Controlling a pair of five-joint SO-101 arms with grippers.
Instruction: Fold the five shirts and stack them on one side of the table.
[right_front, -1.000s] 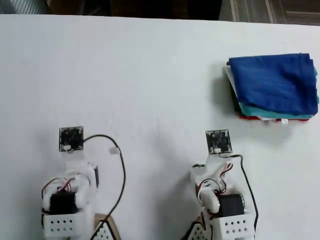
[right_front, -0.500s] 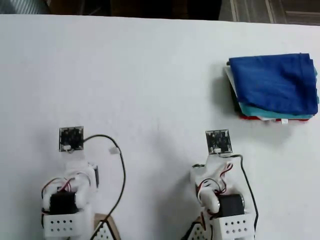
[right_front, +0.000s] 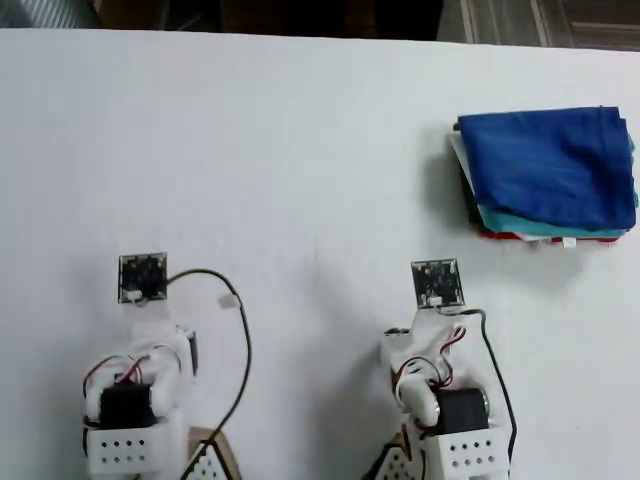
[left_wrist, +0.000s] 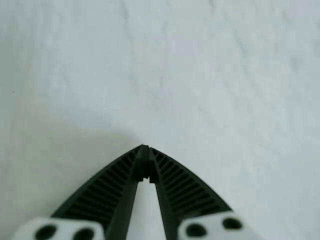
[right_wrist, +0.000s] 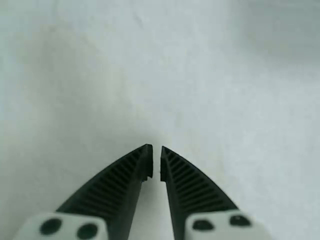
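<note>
Left gripper (left_wrist: 143, 150): clenched, tips meeting, nothing between them. Directly beneath and ahead of it you see bare white counter (left_wrist: 210, 60).

Right gripper (right_wrist: 156, 150): drawn together to a narrow slit, holding nothing, and likewise poised over bare counter.

Both arms sit folded back at the near edge. The stack of shirts (right_front: 545, 175) lies well ahead of both grippers, off to one side and nearer to the arm parked on that side. A blue shirt (right_front: 548, 160) is on top. Teal, white, red and dark edges show beneath it, so folding and stacking appear finished.

Handling notes, should you need to adjust the stack:
- Expect the shirts to be light, soft and limp. They will sag and unfold if you lift them by a single layer.
- Take hold at a folded edge, pinching all layers of that fold together.
- Push gently. Layers will probably slide over one another and fan out.
</note>
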